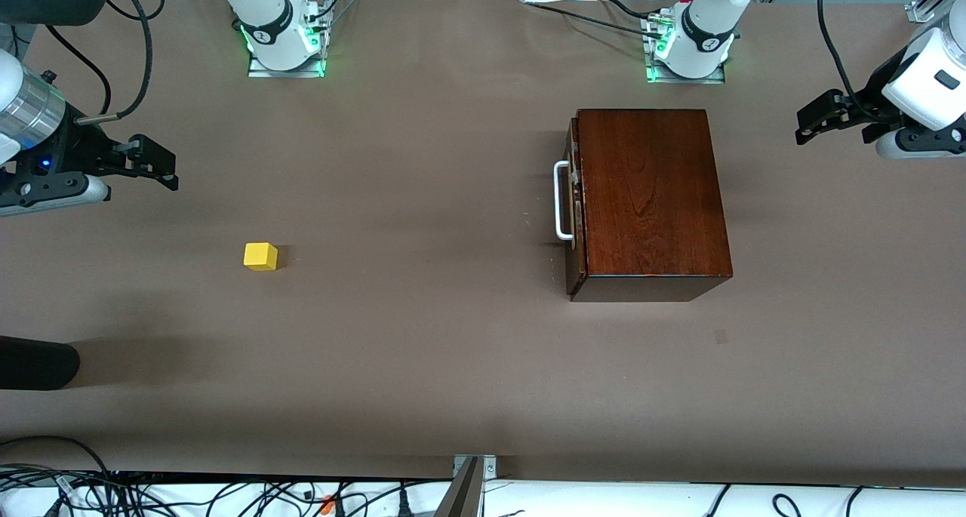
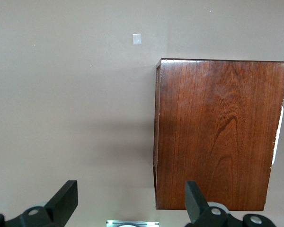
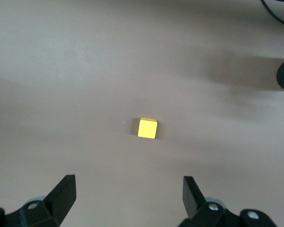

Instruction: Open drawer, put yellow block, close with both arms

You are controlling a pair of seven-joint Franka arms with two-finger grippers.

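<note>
With the drawer (image 1: pixel 577 200) shut in its box (image 1: pixel 649 200) toward the left arm's end of the desk (image 1: pixel 423 336), the yellow block (image 1: pixel 261 256) sits well apart toward the right arm's end, and the left gripper (image 1: pixel 819 121) and right gripper (image 1: pixel 155 166) hang above the desk, jaws open and empty.

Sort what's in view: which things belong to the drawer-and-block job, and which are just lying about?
Job: drawer, shut, in the wooden box; yellow block; left gripper and right gripper, both open, waiting.
Lying about: cables at the table edge.
</note>
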